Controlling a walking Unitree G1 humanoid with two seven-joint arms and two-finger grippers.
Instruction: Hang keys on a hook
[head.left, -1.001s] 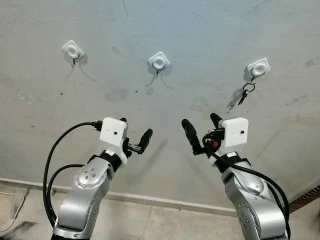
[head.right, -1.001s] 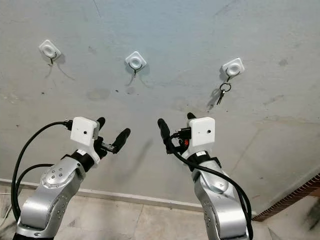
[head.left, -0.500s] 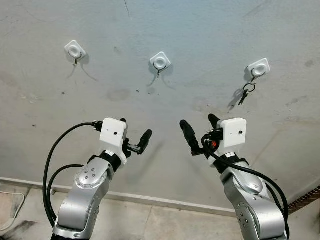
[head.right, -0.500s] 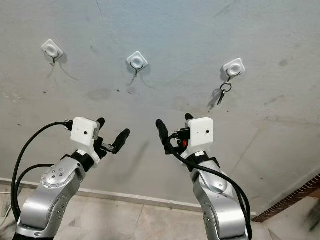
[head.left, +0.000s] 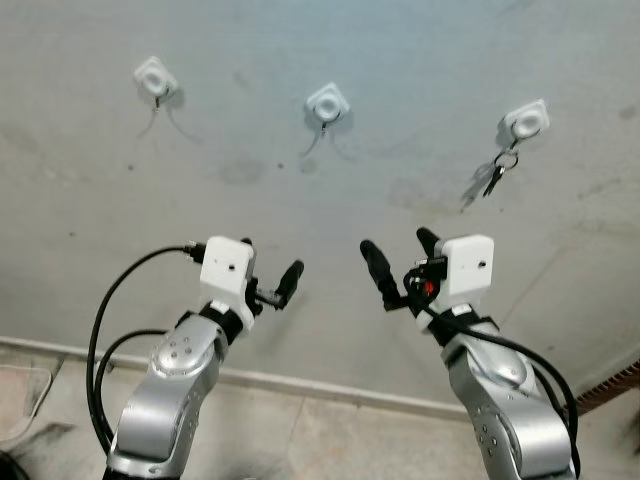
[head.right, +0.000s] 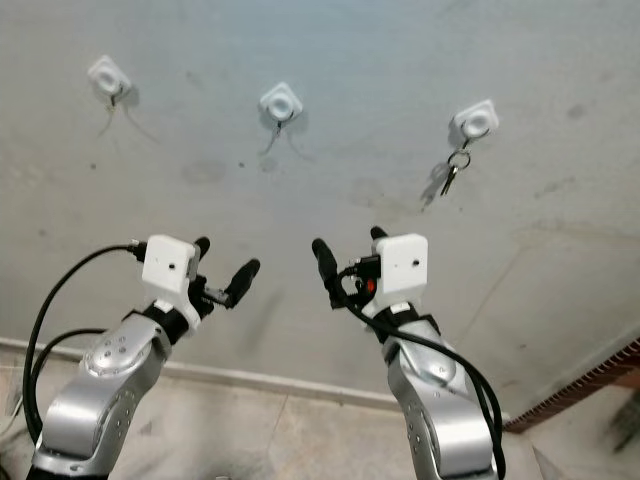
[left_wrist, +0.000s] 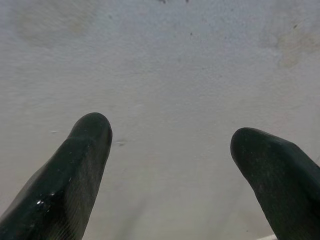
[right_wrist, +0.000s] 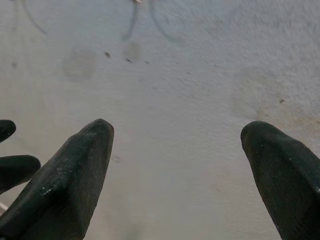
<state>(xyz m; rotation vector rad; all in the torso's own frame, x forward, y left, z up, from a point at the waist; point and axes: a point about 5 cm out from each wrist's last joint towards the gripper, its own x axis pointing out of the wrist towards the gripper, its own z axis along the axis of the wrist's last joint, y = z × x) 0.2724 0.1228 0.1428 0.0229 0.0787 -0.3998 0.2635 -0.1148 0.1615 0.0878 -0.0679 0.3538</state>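
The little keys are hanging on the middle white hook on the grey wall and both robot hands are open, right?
Not quite. The small metal keys hang from the right-hand white square hook, as the left eye view shows; the middle white square hook is bare. Both grippers, left and right, are open.

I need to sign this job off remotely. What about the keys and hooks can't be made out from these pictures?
- Keys, left eye view: too small and blurred to count them.
- Right hook: whether the ring sits fully on it is too small to tell.
- Left hook and middle hook: their metal prongs are blurred.
- Floor: cut off by the bottom edge.
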